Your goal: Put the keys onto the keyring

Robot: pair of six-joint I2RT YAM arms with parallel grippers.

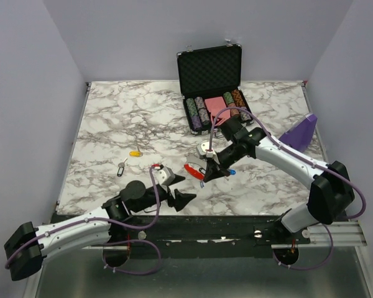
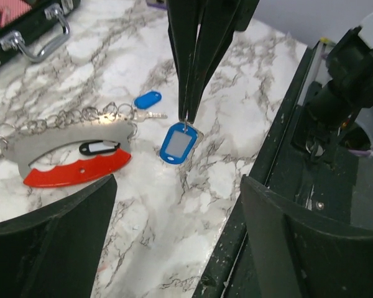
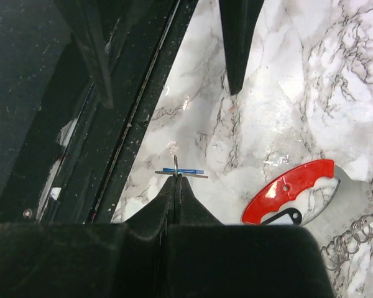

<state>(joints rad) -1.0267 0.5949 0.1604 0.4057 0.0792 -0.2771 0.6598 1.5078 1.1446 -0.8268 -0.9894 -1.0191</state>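
Note:
The keyring (image 2: 74, 169), a red and silver-grey loop with a chain (image 2: 62, 118) and a black tag on it, lies flat on the marble; its red part shows as keyring (image 3: 292, 189) and keyring (image 1: 193, 170). My right gripper (image 3: 176, 179) is shut on the small ring of a blue-tagged key (image 2: 178, 144), which hangs from its tips just right of the keyring. My left gripper (image 2: 178, 186) is open, close in front of that key and holding nothing. A second blue-tagged key (image 2: 147, 100) lies beyond. A yellow-tagged key (image 1: 135, 153) lies further left.
An open black case (image 1: 211, 81) of poker chips stands at the back, its handle (image 2: 37, 37) near the keyring. Another small key (image 1: 122, 167) lies at the left. A purple object (image 1: 301, 130) sits at the right edge. The table's dark front rail (image 2: 280, 161) runs beside my left gripper.

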